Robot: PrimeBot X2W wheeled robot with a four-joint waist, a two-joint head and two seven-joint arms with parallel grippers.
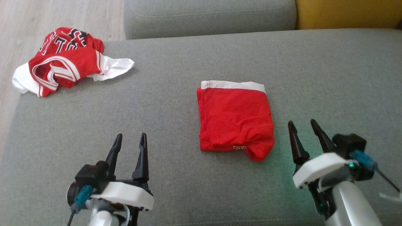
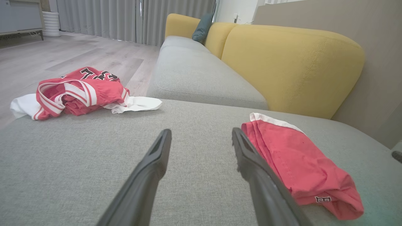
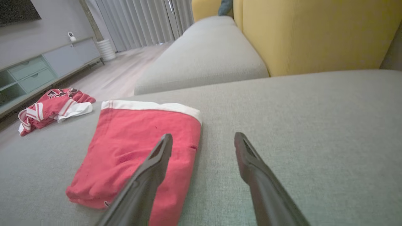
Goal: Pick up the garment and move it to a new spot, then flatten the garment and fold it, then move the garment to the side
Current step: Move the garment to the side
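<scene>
A red garment [image 1: 235, 121] with a white band along its far edge lies folded into a neat rectangle in the middle of the grey cushion [image 1: 176, 110]. The same garment [image 2: 298, 163] sits just right of my left fingers in the left wrist view, and the garment [image 3: 135, 147] lies partly behind my right gripper's left finger in the right wrist view. My left gripper [image 1: 130, 138] hovers open at the lower left, well apart from it. My right gripper [image 1: 303, 124] stands open just right of its near corner, holding nothing.
A crumpled red and white jersey [image 1: 66, 61] with black lettering lies at the cushion's far left corner, partly over the edge. A second grey seat [image 1: 207, 15] and a yellow backrest [image 1: 345, 12] lie beyond. Wooden floor [image 1: 19, 25] runs along the left.
</scene>
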